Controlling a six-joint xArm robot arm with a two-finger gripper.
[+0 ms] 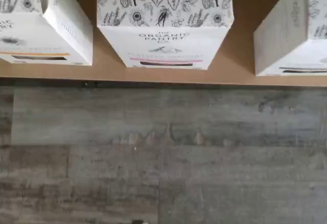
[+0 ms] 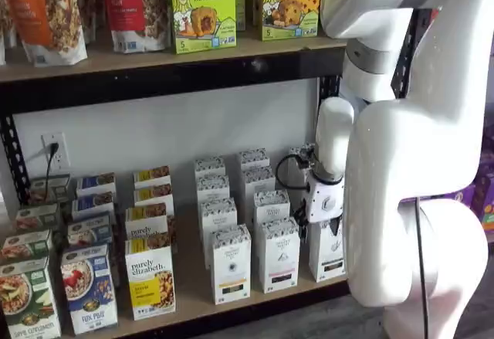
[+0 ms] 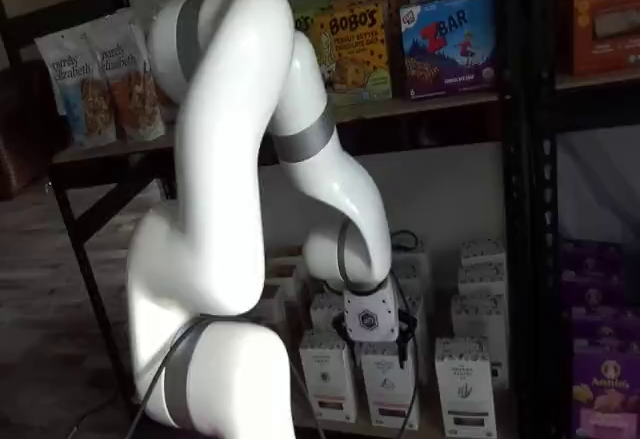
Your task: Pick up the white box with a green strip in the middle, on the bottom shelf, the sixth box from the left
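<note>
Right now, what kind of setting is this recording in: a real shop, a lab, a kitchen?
Probably a mock grocery aisle, not a real shop: packaged cereal and bar boxes fill a black metal rack, a wall outlet sits behind the bottom shelf, and wood-look flooring lies in front.

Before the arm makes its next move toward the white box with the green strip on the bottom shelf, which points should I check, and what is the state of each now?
1. The white box stands upright at the front of the bottom shelf: ok.
2. Its strip is green: cannot tell; it is too small in both shelf views.
3. Gripper lined up with it: cannot tell. In a shelf view it hangs in front of the box's top, but the wrist view centres on the pink-strip box.
4. Free gap beside that neighbour: ok, bare board shows between them.
5. Gripper open: cannot tell, the fingers are unclear.
</note>
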